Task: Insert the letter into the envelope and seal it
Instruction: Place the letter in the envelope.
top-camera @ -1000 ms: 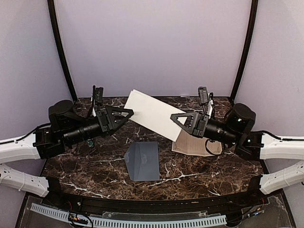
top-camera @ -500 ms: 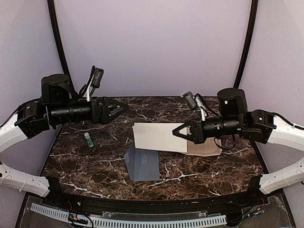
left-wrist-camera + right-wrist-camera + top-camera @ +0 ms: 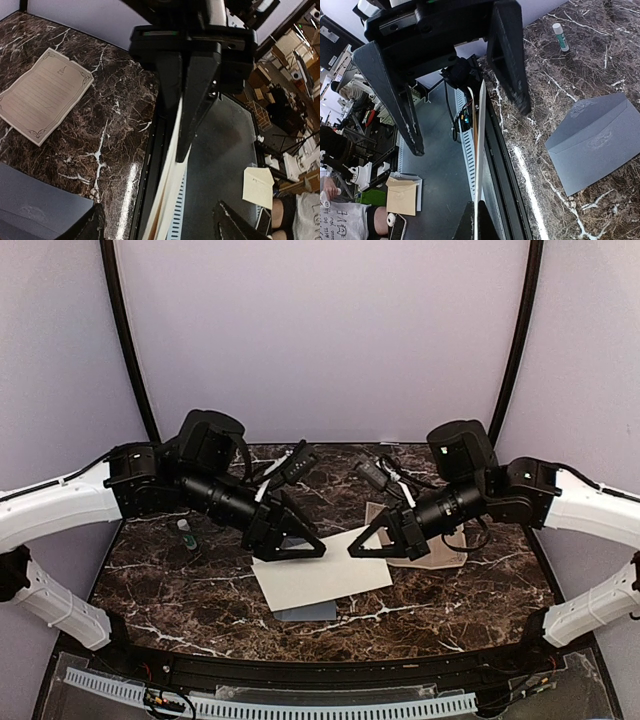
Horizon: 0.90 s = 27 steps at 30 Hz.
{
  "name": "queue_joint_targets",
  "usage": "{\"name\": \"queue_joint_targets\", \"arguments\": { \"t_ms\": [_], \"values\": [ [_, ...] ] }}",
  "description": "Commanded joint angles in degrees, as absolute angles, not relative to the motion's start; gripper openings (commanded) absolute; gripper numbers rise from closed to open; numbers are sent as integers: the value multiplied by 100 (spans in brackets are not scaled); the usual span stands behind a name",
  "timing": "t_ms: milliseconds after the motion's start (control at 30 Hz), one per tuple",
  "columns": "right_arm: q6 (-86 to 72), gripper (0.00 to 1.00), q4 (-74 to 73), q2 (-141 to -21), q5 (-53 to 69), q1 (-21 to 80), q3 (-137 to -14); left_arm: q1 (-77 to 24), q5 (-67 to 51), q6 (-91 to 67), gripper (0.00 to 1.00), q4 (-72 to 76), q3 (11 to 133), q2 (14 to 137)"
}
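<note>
A plain cream sheet [image 3: 320, 578] hangs well above the table and covers most of the grey-blue envelope [image 3: 305, 612]. My right gripper [image 3: 354, 553] is shut on the sheet's right part; the right wrist view shows the sheet edge-on [image 3: 479, 145] in its closed tips [image 3: 477, 220]. My left gripper [image 3: 290, 554] is open at the sheet's upper left edge, and the sheet [image 3: 167, 200] passes between its spread fingers [image 3: 162, 226]. The bordered cream letter [image 3: 42, 95] lies flat on the table behind the right arm [image 3: 440, 552]. The envelope shows almost fully in the right wrist view [image 3: 595, 140].
A glue stick [image 3: 186, 532] lies on the marble at the left, also in the right wrist view [image 3: 559, 35]. The table's black front rim [image 3: 320, 672] runs below the sheet. Curved black frame posts [image 3: 130, 350] stand at the back corners.
Both arms came down and inward. The sheet was lowered a little and is still well above the envelope. The left gripper, away from the sheet half a second ago, now straddles its edge.
</note>
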<state>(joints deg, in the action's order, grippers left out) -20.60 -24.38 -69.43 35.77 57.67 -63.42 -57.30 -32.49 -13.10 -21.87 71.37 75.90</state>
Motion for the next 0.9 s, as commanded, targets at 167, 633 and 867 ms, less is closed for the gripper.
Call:
{"name": "queue_joint_targets", "arguments": {
  "t_ms": [167,633,867],
  "values": [
    [-1697,0,-2612,-7295,4000,5804,-6725,-5854,-3751,-961,46,-2565,7333,7788],
    [-1592,0,-2656,-7431,3999,5817,-6851,-5862,-3805,-941,21,-2792,7242,7866],
    [-1607,7,-2621,-7347,3668,5805,-6880,-5872,-3904,-1044,0,-2710,7160,7802]
  ]
}}
